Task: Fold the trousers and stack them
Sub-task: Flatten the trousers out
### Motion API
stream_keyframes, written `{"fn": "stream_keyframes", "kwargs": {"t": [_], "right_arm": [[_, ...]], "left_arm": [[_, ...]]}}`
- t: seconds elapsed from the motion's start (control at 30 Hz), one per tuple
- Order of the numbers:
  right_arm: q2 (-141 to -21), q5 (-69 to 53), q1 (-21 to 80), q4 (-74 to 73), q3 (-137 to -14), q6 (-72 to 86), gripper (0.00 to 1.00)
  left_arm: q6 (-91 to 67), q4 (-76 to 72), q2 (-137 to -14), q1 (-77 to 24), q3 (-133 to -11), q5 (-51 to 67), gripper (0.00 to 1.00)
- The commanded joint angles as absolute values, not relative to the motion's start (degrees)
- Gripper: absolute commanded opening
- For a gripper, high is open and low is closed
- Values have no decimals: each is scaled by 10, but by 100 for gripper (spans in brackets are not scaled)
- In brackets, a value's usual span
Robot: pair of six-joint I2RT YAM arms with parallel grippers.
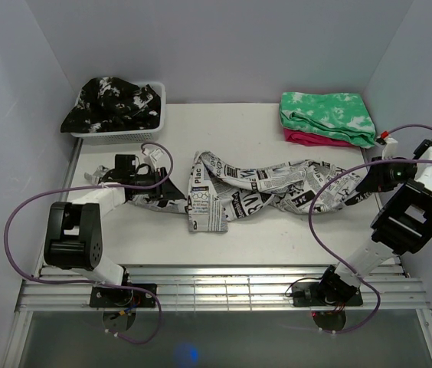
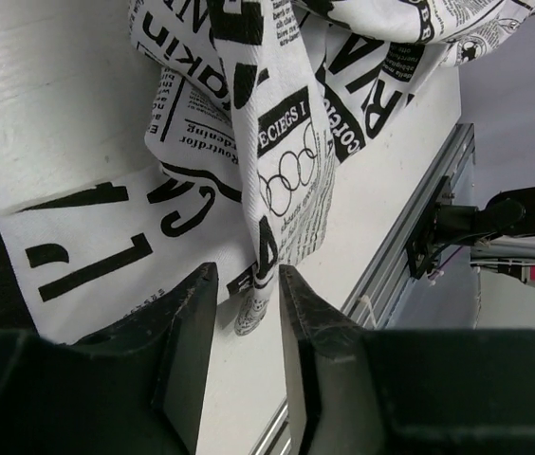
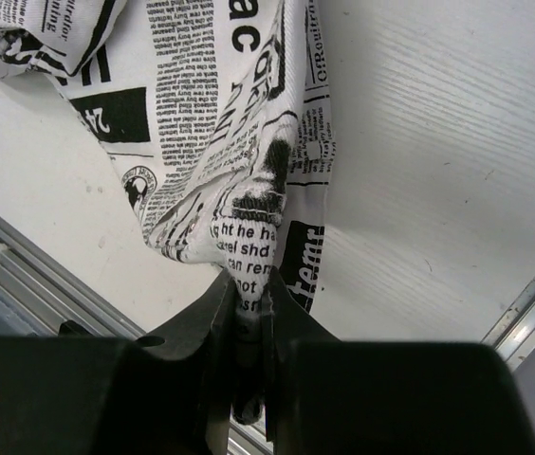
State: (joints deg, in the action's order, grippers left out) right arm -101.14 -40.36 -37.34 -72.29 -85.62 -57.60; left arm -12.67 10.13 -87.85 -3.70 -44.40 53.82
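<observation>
The trousers (image 1: pixel 262 192), white with black newspaper print, lie twisted and stretched across the middle of the table. My left gripper (image 1: pixel 161 188) is over their left part. In the left wrist view it (image 2: pixel 247 270) is open, and a narrow corner of the trousers (image 2: pixel 286 142) hangs between the fingertips without being clamped. My right gripper (image 1: pixel 365 182) is at their right end. In the right wrist view it (image 3: pixel 249 280) is shut on a bunched fold of the trousers (image 3: pixel 211 142), held well above the table.
A white basket (image 1: pixel 161 107) at the back left holds a black garment with white splotches (image 1: pixel 112 101). A folded green-and-white cloth (image 1: pixel 327 115) lies on a pink one (image 1: pixel 308 138) at the back right. A metal rail (image 1: pixel 224 287) runs along the near edge. Walls close in both sides.
</observation>
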Motion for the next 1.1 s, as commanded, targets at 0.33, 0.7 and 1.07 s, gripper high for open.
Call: {"fn": "stream_keyframes", "kwargs": {"t": [0.33,0.7,1.07], "right_arm": [[-969,-404,-374,-751,-896,-599,8],[-897,-272,-375,-704,-934,-709,8],[-1084,-193,-284,-631,-1107,-607,8]], "left_arm": [[-156,33,-929,-133,-482,506,51],[110,410,-605,-81,-625,279,0],[210,259,-937,-21,-775,169,0]]}}
